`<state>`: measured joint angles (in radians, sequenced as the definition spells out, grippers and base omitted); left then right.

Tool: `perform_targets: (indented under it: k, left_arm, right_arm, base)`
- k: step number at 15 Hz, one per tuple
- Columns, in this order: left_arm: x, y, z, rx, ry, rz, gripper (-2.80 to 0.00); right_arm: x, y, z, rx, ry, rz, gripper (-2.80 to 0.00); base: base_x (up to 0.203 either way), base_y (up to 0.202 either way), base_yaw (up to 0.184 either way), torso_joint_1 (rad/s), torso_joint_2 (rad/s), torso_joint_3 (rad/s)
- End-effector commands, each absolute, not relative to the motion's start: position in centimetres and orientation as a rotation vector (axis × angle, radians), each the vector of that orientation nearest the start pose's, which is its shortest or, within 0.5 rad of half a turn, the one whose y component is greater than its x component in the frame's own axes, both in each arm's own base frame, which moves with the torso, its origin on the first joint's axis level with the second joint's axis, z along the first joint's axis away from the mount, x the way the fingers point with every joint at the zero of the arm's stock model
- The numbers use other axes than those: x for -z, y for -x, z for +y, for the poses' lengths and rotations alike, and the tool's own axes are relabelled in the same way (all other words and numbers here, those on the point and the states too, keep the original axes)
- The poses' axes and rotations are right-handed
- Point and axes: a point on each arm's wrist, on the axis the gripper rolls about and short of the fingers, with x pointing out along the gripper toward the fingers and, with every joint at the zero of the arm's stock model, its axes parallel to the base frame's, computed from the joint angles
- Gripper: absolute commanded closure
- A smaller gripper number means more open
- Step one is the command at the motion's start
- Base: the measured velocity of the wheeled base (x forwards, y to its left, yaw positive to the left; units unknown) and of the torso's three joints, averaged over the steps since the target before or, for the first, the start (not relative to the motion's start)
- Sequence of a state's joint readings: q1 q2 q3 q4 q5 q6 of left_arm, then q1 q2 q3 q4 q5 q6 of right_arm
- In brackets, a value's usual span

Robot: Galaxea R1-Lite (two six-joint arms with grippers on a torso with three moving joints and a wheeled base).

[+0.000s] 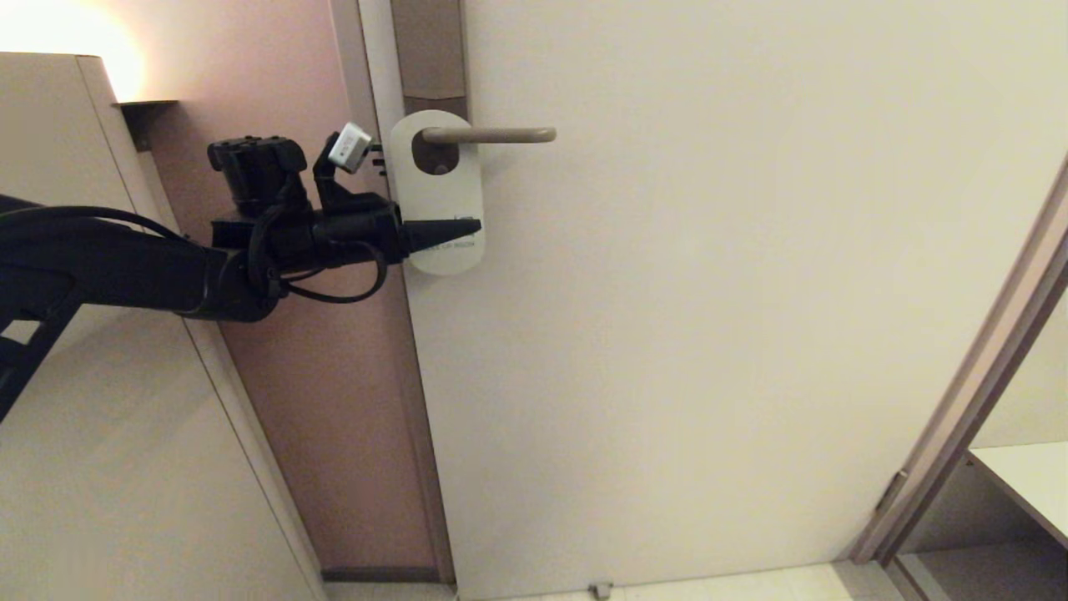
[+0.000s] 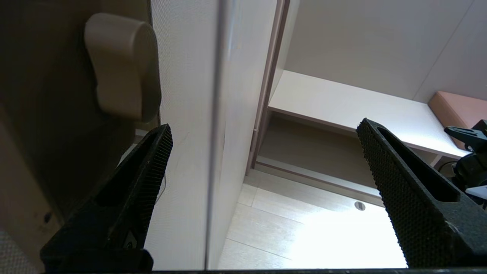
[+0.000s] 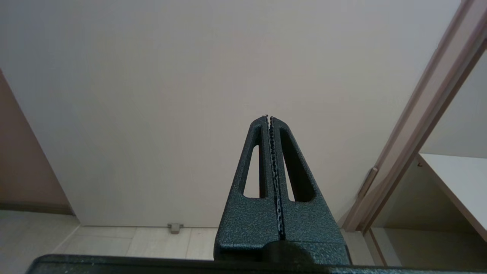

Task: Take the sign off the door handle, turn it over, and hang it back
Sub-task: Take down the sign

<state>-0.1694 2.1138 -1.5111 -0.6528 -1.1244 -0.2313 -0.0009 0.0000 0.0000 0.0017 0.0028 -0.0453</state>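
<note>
The sign [image 1: 438, 196] hangs white side out on the door handle [image 1: 488, 134], whose lever passes through the sign's oval hole. My left gripper [image 1: 476, 227] reaches in from the left, past the door edge, level with the sign's lower part. One dark finger lies across the front of the card. In the left wrist view the gripper [image 2: 266, 127] is wide open. The sign's thin edge [image 2: 213, 160] runs between the fingers and touches neither. The handle [image 2: 121, 64] shows close by. My right gripper [image 3: 269, 117] is shut and empty, facing the bare door lower down.
The brown backplate [image 1: 428, 50] rises above the handle. A pale cabinet [image 1: 58, 250] and a pink wall [image 1: 317, 351] stand to the left. The door frame [image 1: 968, 401] and a white shelf [image 1: 1026, 480] are to the right. A small door stop [image 1: 599, 590] sits on the floor.
</note>
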Motion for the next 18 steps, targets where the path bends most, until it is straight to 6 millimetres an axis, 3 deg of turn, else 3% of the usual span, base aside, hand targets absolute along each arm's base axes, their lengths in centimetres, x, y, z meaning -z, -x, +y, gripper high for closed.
perform_targets:
  k: [1,18]
  left_arm:
    - [-22.5,-42.1,-9.3,1.299,0.173,0.101,-2.80]
    - [-23.4,-42.0,-9.3,1.300,0.158,0.071,-2.80]
  right_arm:
    - [-7.5,2.3,0.0,-0.002,0.044,0.001,0.00]
    - [-7.5,2.3,0.0,-0.003,0.045,0.001,0.00]
  base:
    - [0.000,0.000,0.000,0.000,0.00,0.000]
    - [0.000,0.000,0.000,0.000,0.00,0.000]
